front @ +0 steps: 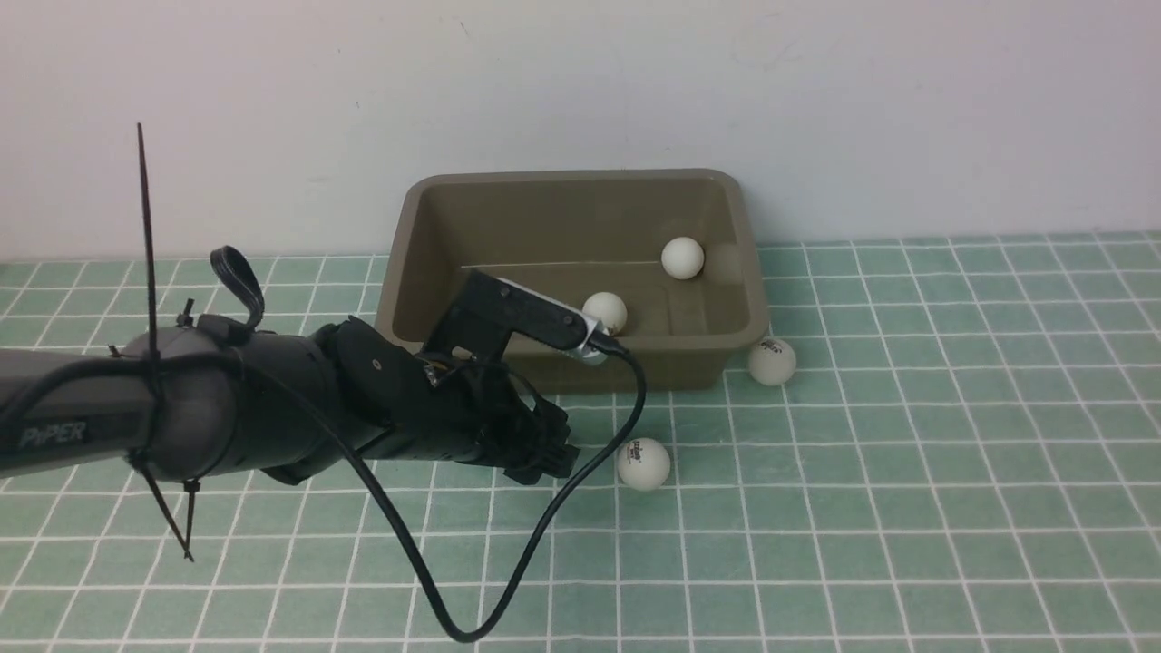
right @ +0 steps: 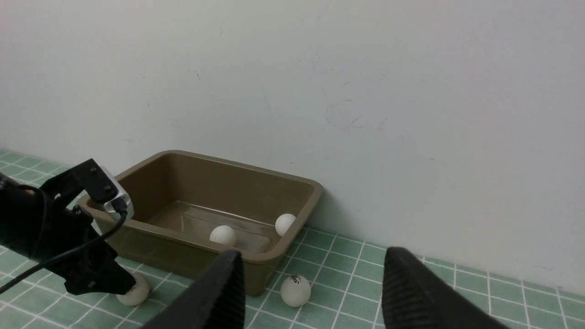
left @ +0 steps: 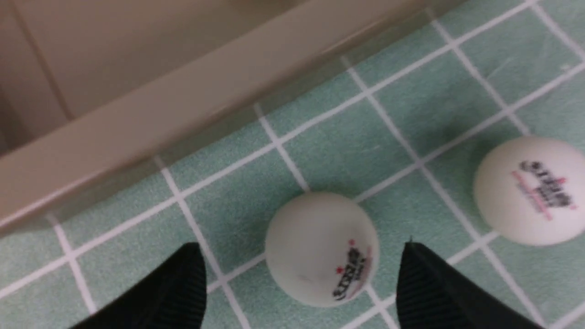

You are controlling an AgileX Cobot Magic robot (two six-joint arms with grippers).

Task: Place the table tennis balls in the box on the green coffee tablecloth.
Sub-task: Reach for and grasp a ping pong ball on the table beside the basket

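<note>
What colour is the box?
Plain olive-brown. The box shows best in the front view.

Table tennis balls (front: 682, 258): five. Two in the box (front: 689, 363), three on the green coffee tablecloth (front: 907, 508). Front view shows only two of those three; the third ball (left: 322, 249) shows in the left wrist view. Box: one. Tablecloth: one. Pairs of jaws: two. Black cable (front: 645, 390): one.

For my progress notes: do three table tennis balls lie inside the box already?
No, in the front view the box holds only two, the far ball and the near ball.
</note>
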